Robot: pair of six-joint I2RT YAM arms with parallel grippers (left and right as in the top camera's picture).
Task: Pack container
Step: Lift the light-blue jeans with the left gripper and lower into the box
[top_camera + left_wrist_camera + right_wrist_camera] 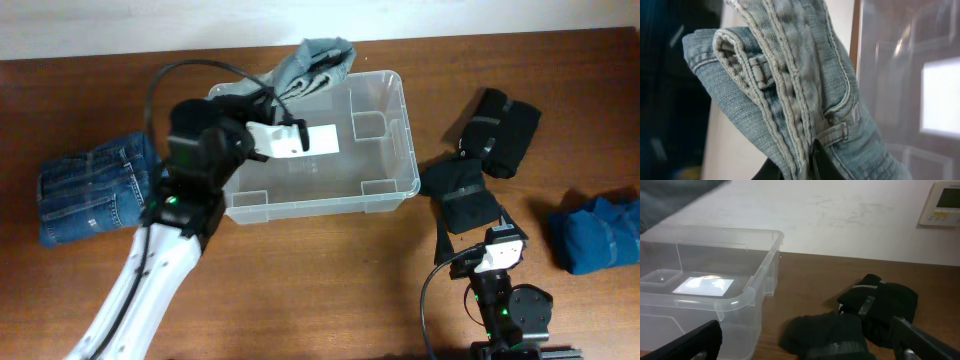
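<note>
The clear plastic container (385, 190) stands mid-table with a white label (322, 137) on its bottom; it also shows in the right wrist view (747, 292). My left gripper (275, 95) is shut on folded light-wash grey-blue jeans (315, 62) and holds them over the tub's far left rim. In the left wrist view the jeans (795, 85) fill the frame, with the tub wall (905, 75) to the right. My right gripper (497, 250) is open and empty at the front right, near a black garment (840, 332).
Folded dark blue jeans (90, 190) lie at the left. Two black rolled garments lie right of the tub, one far (500, 130) and one near (462, 195). A blue garment (598, 232) lies at the far right edge.
</note>
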